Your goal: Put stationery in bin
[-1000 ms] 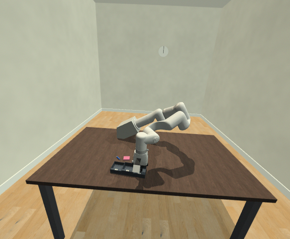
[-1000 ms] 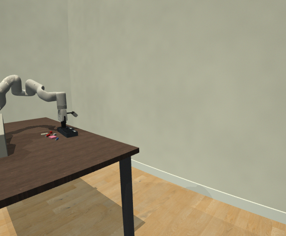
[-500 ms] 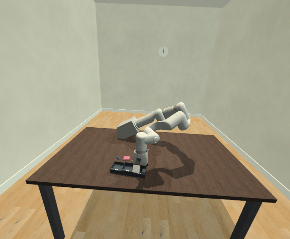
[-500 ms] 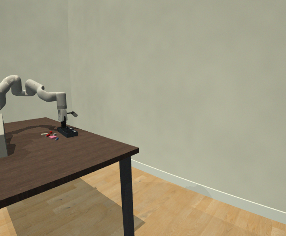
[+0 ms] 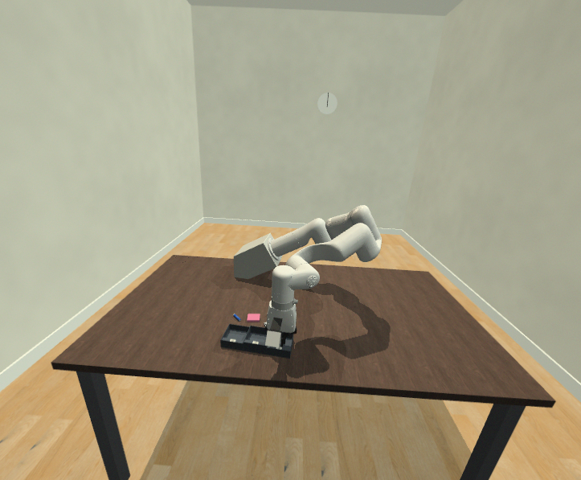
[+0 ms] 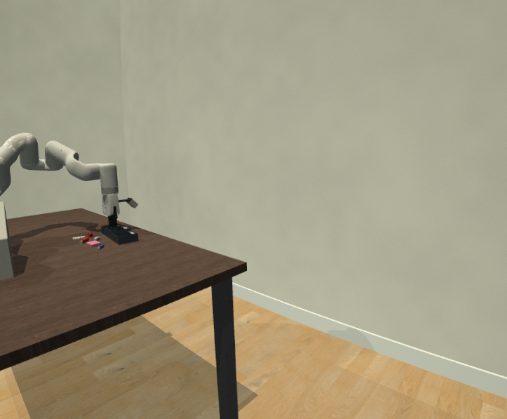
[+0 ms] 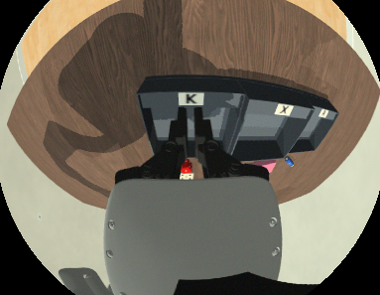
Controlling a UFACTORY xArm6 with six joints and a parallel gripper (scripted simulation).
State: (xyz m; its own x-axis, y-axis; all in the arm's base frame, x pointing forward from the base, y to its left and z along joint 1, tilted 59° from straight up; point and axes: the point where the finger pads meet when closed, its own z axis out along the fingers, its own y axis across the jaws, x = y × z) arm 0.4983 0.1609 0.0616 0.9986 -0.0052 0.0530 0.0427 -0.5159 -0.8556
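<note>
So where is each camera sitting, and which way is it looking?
Top: sits high beyond the table's far edge, facing the arm and its base box; the bins lie nearest.
Exterior: sits off to one side near a table corner, looking across at the arm and the tool above the bins.
Wrist: rides behind the tool, looking down into the bin marked K; the tool's grey body fills the bottom.
Shared: top and exterior both show the pink item beside the bins.
</note>
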